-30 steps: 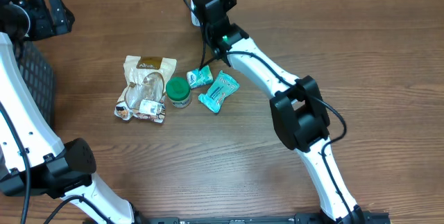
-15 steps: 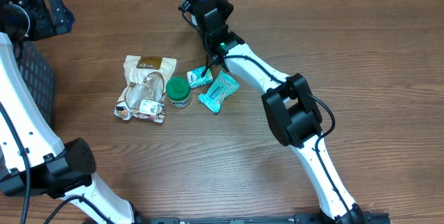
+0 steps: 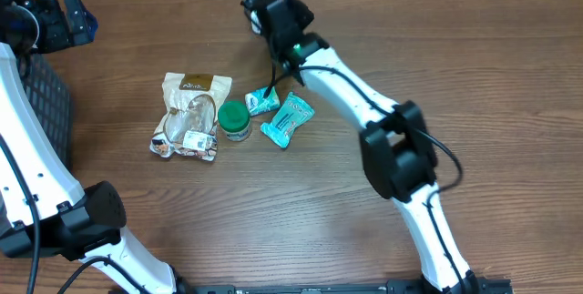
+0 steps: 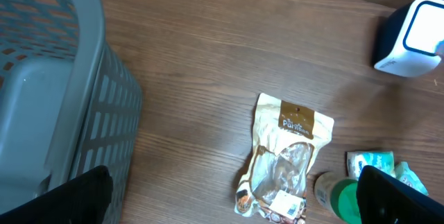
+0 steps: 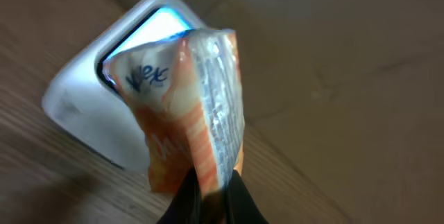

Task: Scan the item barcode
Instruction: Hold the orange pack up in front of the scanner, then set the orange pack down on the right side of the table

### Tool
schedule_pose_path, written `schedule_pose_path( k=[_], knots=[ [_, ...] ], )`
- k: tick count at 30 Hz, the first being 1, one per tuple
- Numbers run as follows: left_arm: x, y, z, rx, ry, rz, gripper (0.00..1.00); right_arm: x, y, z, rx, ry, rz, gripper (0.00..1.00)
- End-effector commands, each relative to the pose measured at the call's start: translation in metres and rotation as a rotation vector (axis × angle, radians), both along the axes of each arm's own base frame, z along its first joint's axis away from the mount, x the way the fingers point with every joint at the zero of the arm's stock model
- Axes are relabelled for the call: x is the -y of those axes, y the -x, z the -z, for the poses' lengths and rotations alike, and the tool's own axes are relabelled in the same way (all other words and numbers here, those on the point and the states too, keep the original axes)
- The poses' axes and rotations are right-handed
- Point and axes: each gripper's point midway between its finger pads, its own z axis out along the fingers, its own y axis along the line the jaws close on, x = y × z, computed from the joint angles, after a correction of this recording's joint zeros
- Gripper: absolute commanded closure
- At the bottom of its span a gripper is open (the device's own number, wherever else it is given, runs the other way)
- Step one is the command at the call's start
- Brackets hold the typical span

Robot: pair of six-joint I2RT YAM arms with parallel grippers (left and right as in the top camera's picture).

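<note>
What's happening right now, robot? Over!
Right tool shut on orange-and-white crinkly plastic packet. Packet held before white box scanner, window lit blue. Left tool open, empty. Nothing seen blocking.

You see an orange-and-clear packet, upright, crinkled, just in front of the white scanner, its window lit blue.
</note>
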Motion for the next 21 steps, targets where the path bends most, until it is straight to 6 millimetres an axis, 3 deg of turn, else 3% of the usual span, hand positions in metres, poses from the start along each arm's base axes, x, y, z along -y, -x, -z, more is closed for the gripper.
schedule_pose_path(
  k=[1, 2, 5, 7, 8, 10, 11, 15, 21],
  knots=[
    [0.004, 0.003, -0.015, 0.038, -0.022, 0.016, 0.0, 0.021, 0.044, -0.126, 0.011, -0.438, 0.131, 0.96],
    [0.004, 0.003, -0.015, 0.037, -0.022, 0.016, 0.0, 0.025, 0.051, -0.128, -0.018, -0.467, 0.149, 0.96],
    [0.004, 0.003, -0.015, 0.037, -0.022, 0.016, 0.0, 0.061, 0.102, -0.132, -0.241, -0.564, 0.229, 0.96],
    [0.005, 0.003, -0.015, 0.037, -0.022, 0.017, 0.0, 0.093, 0.132, -0.12, -0.388, -0.589, 0.342, 0.96],
    [0.005, 0.003, -0.015, 0.037, -0.022, 0.017, 0.0, 0.121, 0.148, -0.106, -0.48, -0.6, 0.461, 0.96],
    [0.005, 0.003, -0.015, 0.037, -0.022, 0.017, 0.0, 0.142, 0.157, -0.091, -0.558, -0.616, 0.548, 0.96],
    [0.005, 0.003, -0.015, 0.037, -0.022, 0.017, 0.0, 0.159, 0.165, -0.074, -0.655, -0.65, 0.598, 0.96],
    [0.005, 0.003, -0.015, 0.037, -0.022, 0.017, 0.0, 0.194, 0.171, -0.024, -0.802, -0.737, 0.701, 0.96],
    [0.005, 0.003, -0.015, 0.037, -0.022, 0.017, 0.0, 0.211, 0.183, 0.051, -0.926, -0.851, 0.754, 0.96]
  ],
)
